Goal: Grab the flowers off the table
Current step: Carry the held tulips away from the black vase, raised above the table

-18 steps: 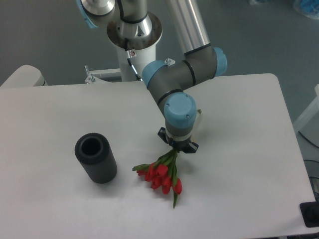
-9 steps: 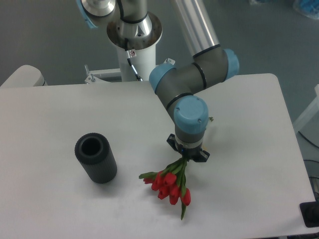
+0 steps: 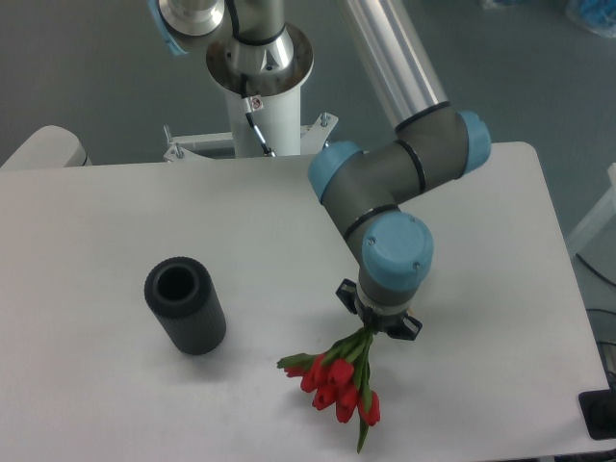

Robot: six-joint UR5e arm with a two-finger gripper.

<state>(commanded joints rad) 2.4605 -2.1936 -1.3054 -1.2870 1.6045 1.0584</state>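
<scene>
The flowers (image 3: pixel 336 382), a small bunch of red tulips with thin green stems, hang from my gripper (image 3: pixel 373 326), heads down and to the left, low over the white table (image 3: pixel 115 241). The gripper is shut on the stem ends. The blue wrist cap leaves the fingers in view below it. The tulip heads are over the table's front part, right of centre. I cannot tell whether the lowest leaf tip touches the surface.
A black ribbed cylinder (image 3: pixel 185 306) with an open top stands on the left of the table. The arm's base column (image 3: pixel 258 67) rises behind the far edge. The table's front edge is close to the flowers.
The arm has carried the flowers to the right and toward the front edge over the last second. The black cylinder has not moved.
</scene>
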